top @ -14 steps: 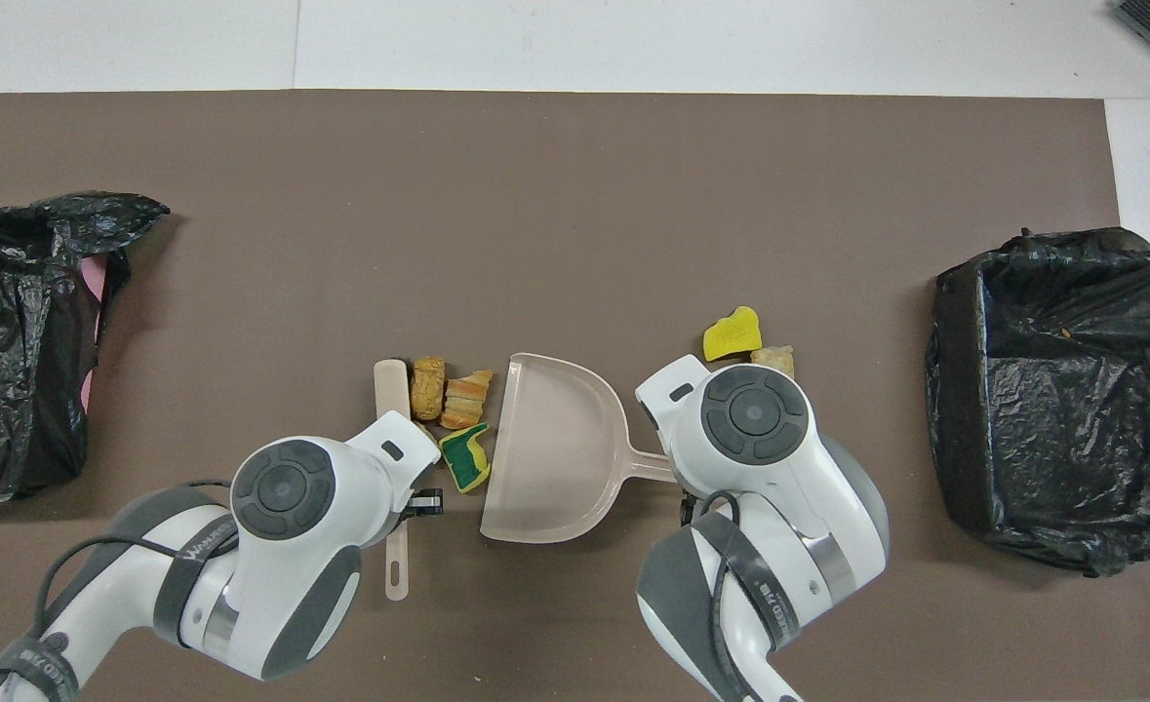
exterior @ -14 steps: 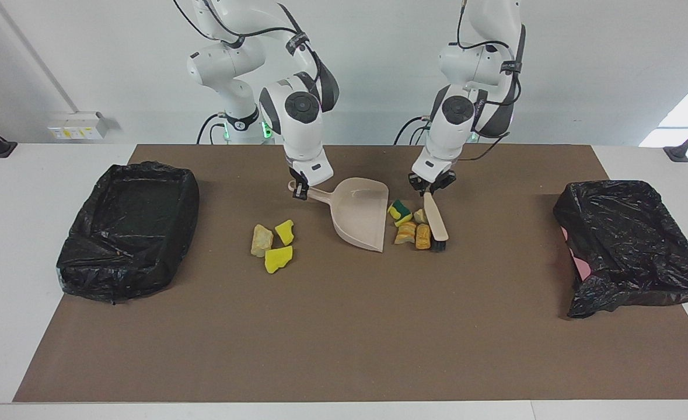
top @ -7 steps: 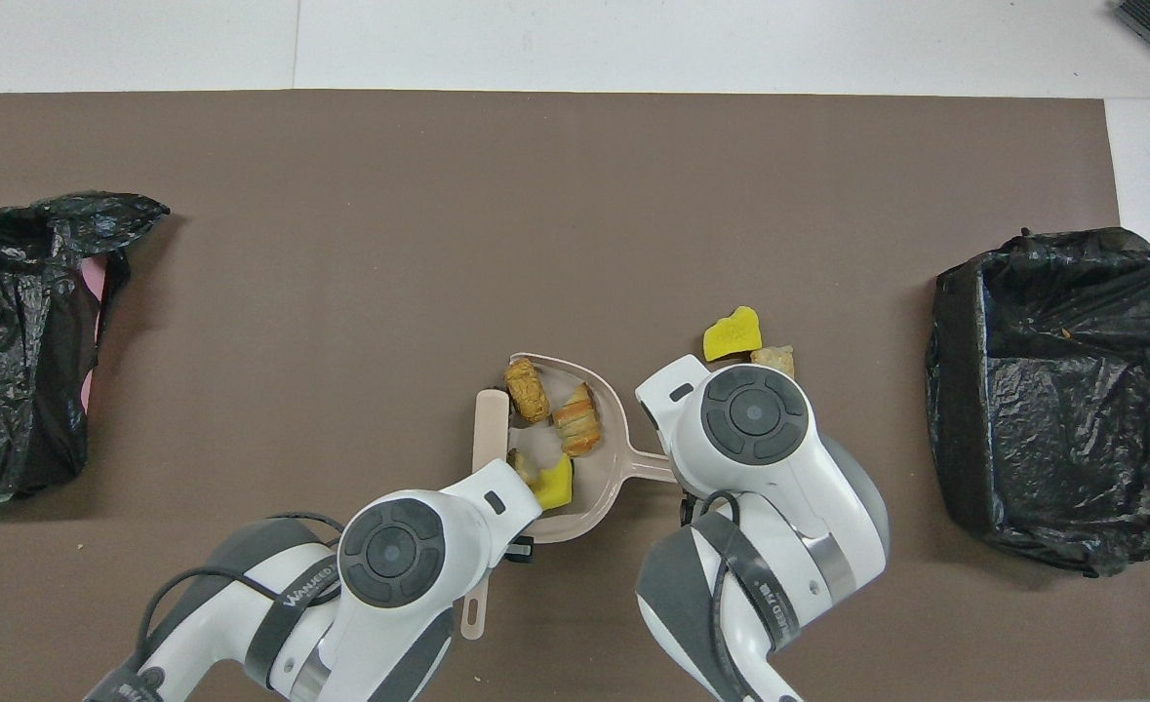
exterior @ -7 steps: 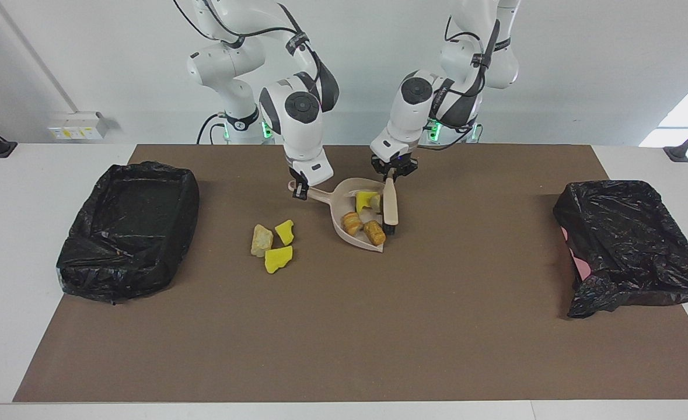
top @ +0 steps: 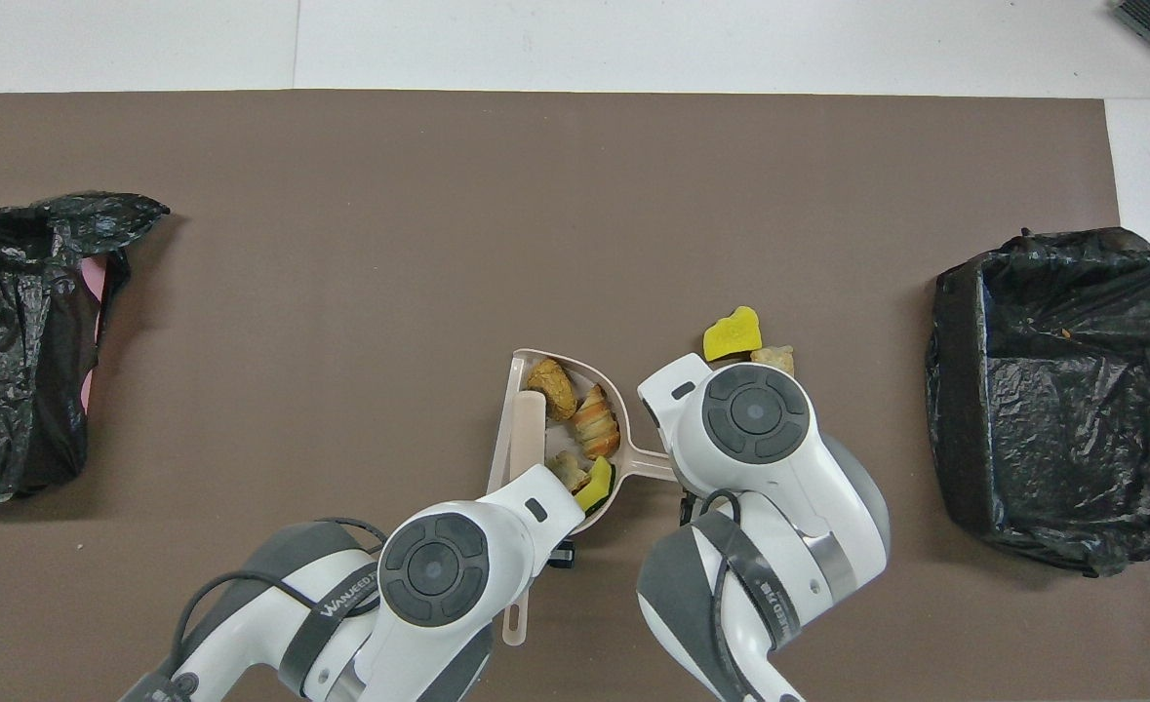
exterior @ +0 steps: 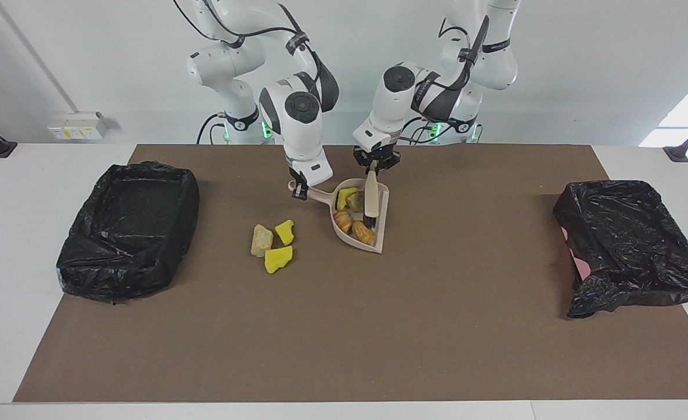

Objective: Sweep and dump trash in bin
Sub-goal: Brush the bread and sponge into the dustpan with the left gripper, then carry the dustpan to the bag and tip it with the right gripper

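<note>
Yellow sponge bits and tan bread lumps are the trash (exterior: 352,213) I am cleaning up. Four pieces sit in the beige dustpan (exterior: 381,224) now, in the middle of the table (exterior: 344,326). Three more pieces (exterior: 272,244) lie on the brown mat, beside the dustpan, toward the right arm's end of the table.

My left gripper (exterior: 374,169) has its jaws clamped on the brush (exterior: 370,201), which reaches into the pan. My right gripper (exterior: 301,191) has its jaws clamped on the dustpan handle.

I think the trash is very light and soft. The sponge would squash if I pinched it, and the lumps could roll or bounce. So I would not grab the pieces. I push them with the brush.

The pan is stiff plastic and looks light too. The handle is the best place to hold it. If I tip the pan too soon, the pieces may slide out before I reach the black bin (exterior: 128,230).
</note>
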`<action>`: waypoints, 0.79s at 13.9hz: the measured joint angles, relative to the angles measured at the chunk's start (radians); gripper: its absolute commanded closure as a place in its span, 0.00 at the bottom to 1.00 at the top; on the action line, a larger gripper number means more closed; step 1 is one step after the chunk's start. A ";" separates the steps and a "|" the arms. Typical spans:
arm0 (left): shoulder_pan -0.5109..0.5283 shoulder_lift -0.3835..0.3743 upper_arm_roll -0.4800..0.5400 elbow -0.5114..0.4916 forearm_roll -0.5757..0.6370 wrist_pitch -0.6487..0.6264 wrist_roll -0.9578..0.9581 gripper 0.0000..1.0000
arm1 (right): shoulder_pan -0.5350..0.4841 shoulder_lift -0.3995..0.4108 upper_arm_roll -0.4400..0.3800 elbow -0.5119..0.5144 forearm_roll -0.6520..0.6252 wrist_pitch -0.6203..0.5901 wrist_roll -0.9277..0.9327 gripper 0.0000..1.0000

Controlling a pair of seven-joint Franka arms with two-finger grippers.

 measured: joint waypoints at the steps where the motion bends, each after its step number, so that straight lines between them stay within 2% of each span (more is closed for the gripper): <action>1: 0.010 0.003 0.007 0.010 0.000 -0.006 -0.006 1.00 | -0.001 0.000 -0.001 0.002 0.000 -0.001 0.000 1.00; 6: 0.146 0.003 0.020 0.078 0.000 -0.122 -0.006 1.00 | -0.081 -0.021 -0.006 0.060 -0.006 -0.083 -0.005 1.00; 11: 0.188 0.002 0.020 0.110 0.005 -0.213 -0.009 1.00 | -0.292 -0.129 -0.012 0.087 -0.012 -0.162 -0.166 1.00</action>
